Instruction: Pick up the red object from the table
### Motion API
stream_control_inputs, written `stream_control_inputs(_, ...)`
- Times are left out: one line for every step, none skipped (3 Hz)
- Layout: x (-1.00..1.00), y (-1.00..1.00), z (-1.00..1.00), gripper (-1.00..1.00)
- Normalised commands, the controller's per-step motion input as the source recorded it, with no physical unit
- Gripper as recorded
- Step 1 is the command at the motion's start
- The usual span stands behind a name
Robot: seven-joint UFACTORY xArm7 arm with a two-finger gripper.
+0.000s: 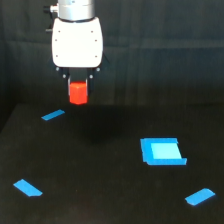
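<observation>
Gripper shut w/ small bright red-orange faceted block directly betw. fingers, lifted above matte black table.

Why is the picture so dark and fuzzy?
In the exterior view, the table and backdrop are black, so only the white gripper, the red object it holds and the blue pieces stand out; all edges look soft and blurred.

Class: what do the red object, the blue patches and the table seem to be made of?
Red object, held in the claw: probably plastic or foam; uniform bright colour, no glare. Blue patches, such as the largest: thin, flat, possibly tape or card. Table: matte black, perhaps cloth or painted board; no reflections.
</observation>
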Motion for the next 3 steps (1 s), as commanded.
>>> stream_control_inputs(-0.06,-0.04,0.13,-0.90)
stream_control_inputs(0.03,0.07,0.13,-0.86)
stream_control_inputs(0.04,0.10,0.08,-0.92)
